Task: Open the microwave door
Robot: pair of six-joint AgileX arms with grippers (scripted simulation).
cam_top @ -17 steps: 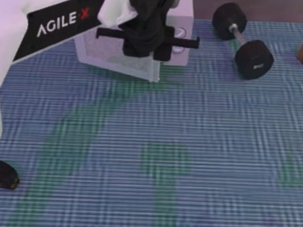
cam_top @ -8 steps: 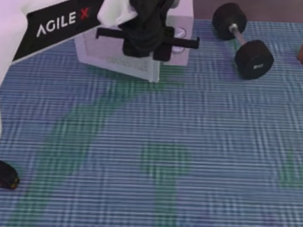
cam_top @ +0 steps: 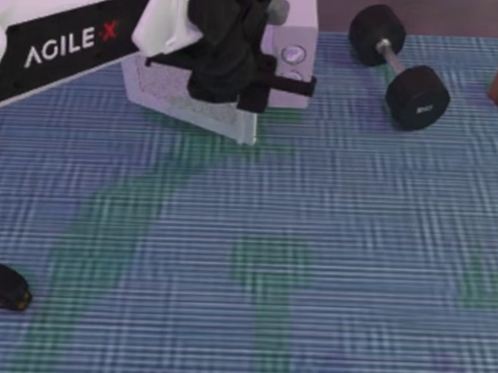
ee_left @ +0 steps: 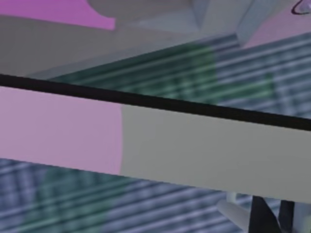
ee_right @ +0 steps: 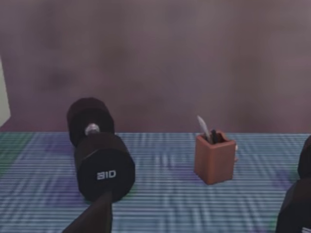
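So the left arm just swung back toward the table's left edge, and the microwave door [cam_top: 204, 111] came with it: its free edge now sits further out from the microwave [cam_top: 274, 40] than half a second ago. The door's cracked, but I'd say it needs more pull before it counts as open.

The left gripper [cam_top: 252, 84] is right at the door's handle edge, but I honestly can't tell whether its fingers are clamped. The microwave sits at the far edge, left of centre, pale lavender with round silver knobs; the door shows its speckled grey mesh. The right arm is parked off to the right, facing the dumbbell [ee_right: 99, 162].
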